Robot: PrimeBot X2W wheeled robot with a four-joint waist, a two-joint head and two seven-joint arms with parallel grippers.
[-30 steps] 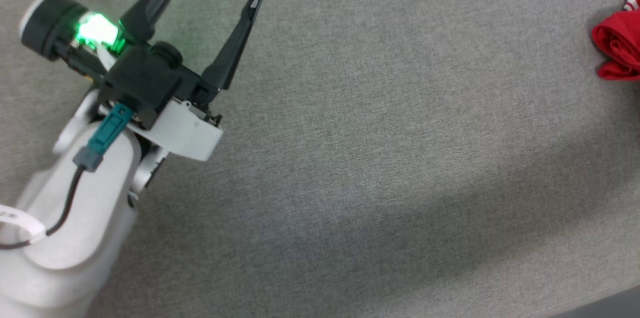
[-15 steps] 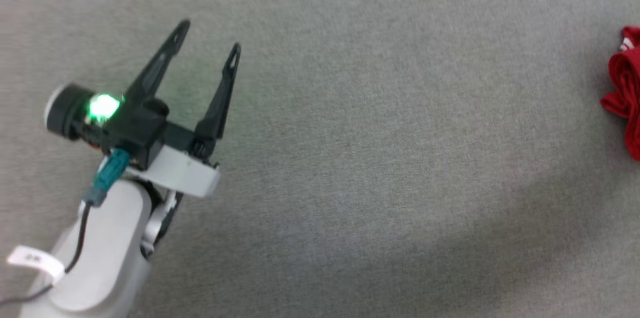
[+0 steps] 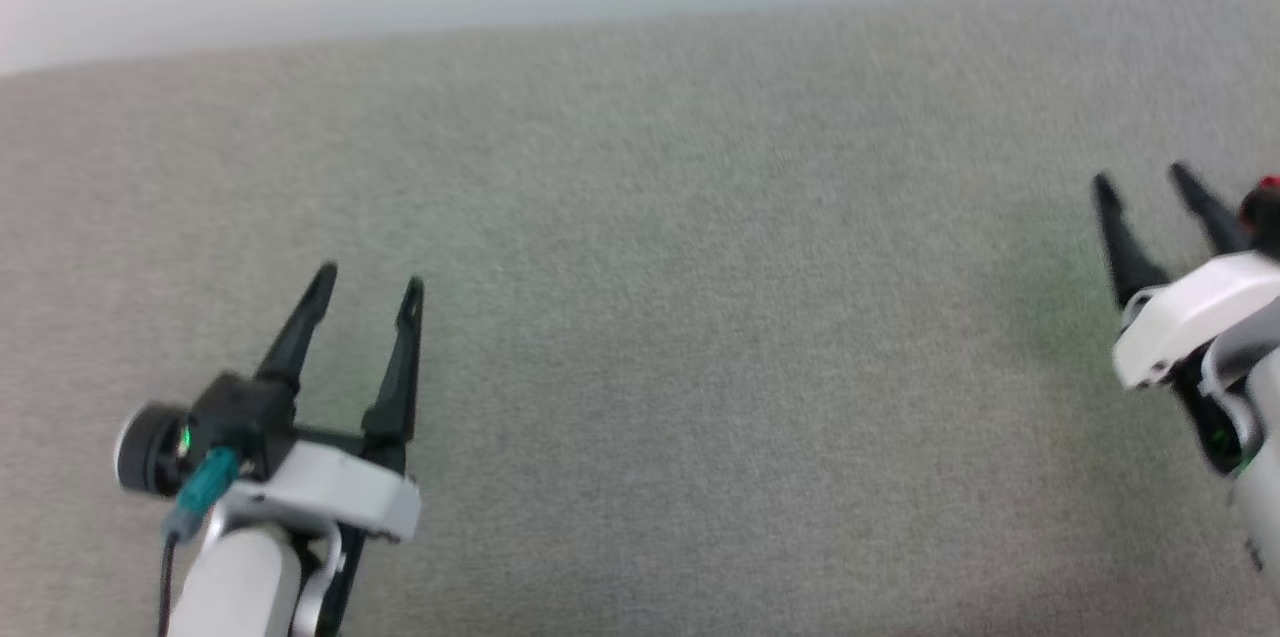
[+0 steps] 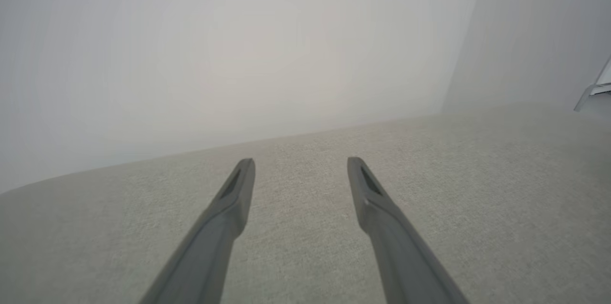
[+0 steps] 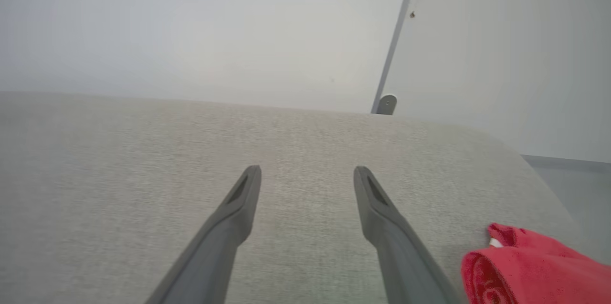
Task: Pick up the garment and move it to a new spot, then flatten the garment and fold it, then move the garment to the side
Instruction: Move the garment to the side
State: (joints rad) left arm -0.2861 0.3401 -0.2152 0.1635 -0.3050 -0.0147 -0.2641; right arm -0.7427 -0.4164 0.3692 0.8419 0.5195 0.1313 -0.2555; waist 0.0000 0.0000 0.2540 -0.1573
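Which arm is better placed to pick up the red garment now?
Likely right. The right gripper, open, has the garment close beside it; the left gripper is much farther away.

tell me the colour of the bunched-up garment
Red, with a speck of white; the garment shows best in the right wrist view.

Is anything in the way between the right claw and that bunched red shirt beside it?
Nothing visible is. In the right wrist view the garment lies bunched on the grey surface beside the open right gripper, with only bare surface between them.
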